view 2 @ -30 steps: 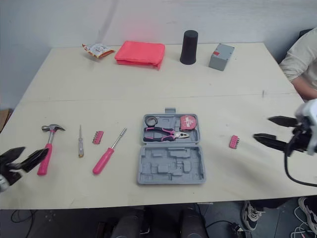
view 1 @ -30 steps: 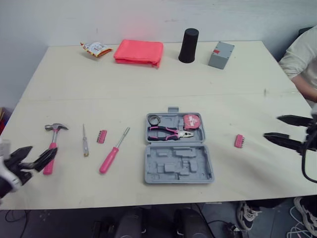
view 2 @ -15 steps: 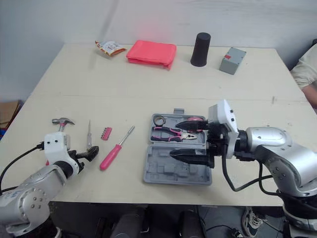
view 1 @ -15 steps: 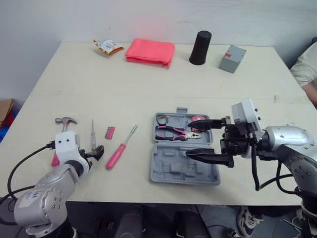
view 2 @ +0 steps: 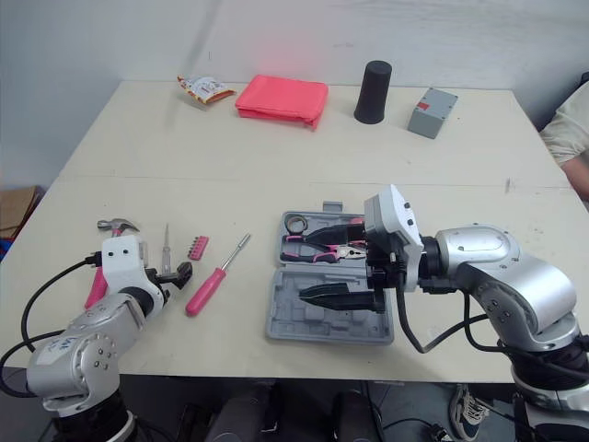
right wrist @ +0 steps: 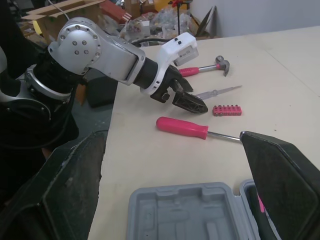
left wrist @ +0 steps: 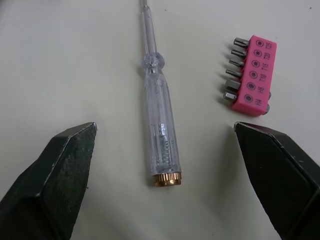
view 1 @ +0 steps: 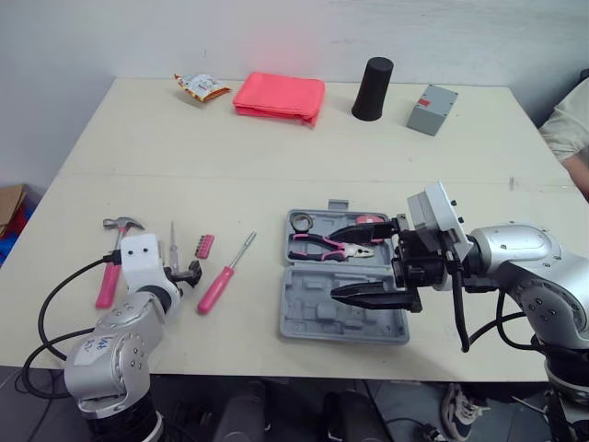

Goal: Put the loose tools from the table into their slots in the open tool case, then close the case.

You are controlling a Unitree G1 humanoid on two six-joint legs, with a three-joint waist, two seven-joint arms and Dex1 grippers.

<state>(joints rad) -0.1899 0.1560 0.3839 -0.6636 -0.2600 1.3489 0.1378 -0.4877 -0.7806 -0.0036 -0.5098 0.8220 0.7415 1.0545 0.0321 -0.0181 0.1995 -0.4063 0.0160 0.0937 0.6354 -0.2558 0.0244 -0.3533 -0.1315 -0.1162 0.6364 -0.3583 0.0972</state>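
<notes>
The left gripper (left wrist: 165,129) stands wide open on the table (view 1: 276,175), and the clear-handled tester screwdriver (left wrist: 156,95) lies straight between its fingers, touching neither, brass cap toward the wrist and blade pointing away. The pink bit holder (left wrist: 250,75), with a row of steel bits, lies just beside the screwdriver, apart from it; the marks stamped on it are bit sizes, and the faint print on the clear handle is too small to read. The hammer (view 1: 120,224) and the pink-handled screwdriver (view 1: 217,288) lie on either side of this gripper. The right gripper (view 1: 333,264) is spread wide over the open grey tool case (view 1: 342,313), one finger above the pink-and-black pliers (view 1: 322,247) seated in the far half, the other above the empty moulded near half.
</notes>
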